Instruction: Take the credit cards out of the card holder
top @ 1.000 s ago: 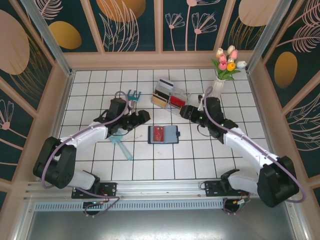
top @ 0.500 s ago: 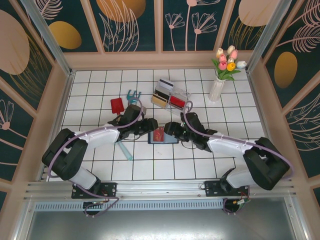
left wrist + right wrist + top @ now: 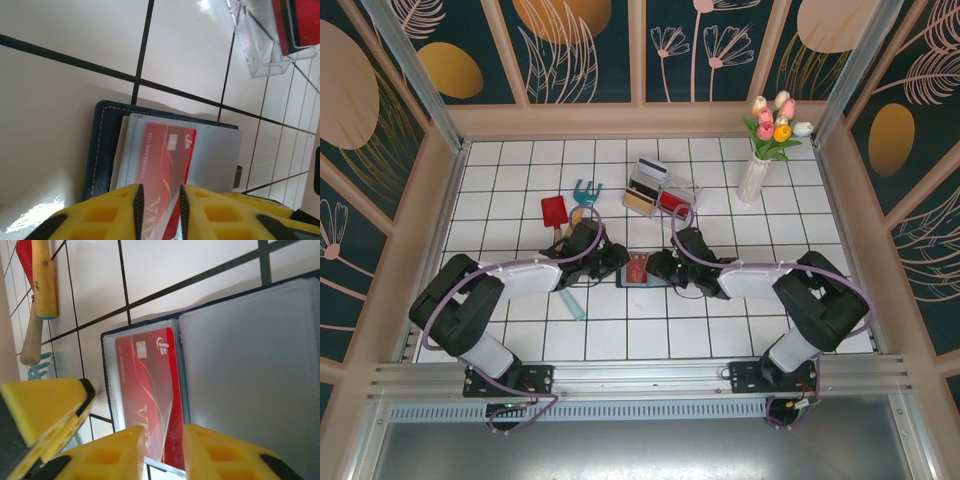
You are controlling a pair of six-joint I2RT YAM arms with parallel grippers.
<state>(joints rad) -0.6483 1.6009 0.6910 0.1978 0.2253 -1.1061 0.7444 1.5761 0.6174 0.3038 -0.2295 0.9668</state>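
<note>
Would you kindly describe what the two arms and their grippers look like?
Both the left arm and the right arm have white links between bulky black joints, with a lilac cable looping along each. The left gripper and the right gripper carry blocky yellow fingers moulded with rectangular recesses.

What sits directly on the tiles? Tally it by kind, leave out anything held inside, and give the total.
Card holder: 1
Clear box: 1
Vase of tulips: 1
Garden tools, namely red shovel, teal fork, teal tool: 3
Total: 6
</note>
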